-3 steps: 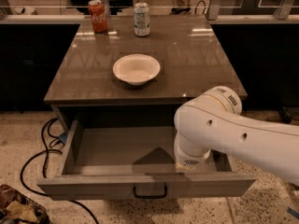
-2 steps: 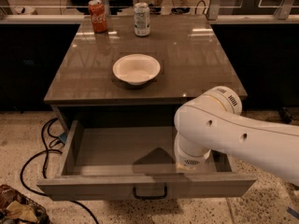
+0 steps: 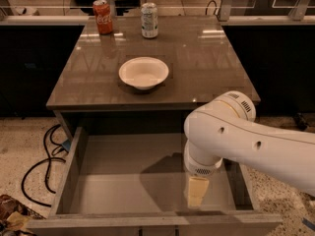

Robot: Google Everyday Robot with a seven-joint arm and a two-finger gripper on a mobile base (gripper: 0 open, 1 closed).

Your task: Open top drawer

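Observation:
The top drawer (image 3: 74, 156) stands pulled far out from under the grey table top, and its plain grey box interior shows with nothing in it. Its front panel (image 3: 98, 225) runs along the bottom edge of the camera view; only the top ends of the black handle show below it. My white arm comes in from the right, and my gripper (image 3: 197, 194) hangs down from the wrist inside the drawer, near the front right of the box. The arm hides the back part of the drawer's right wall.
A white bowl (image 3: 143, 72) sits mid-table on the table top (image 3: 206, 63). A red cola can (image 3: 103, 16) and a silver can (image 3: 149, 19) stand at the back edge. Black cables (image 3: 39, 156) lie on the speckled floor to the left.

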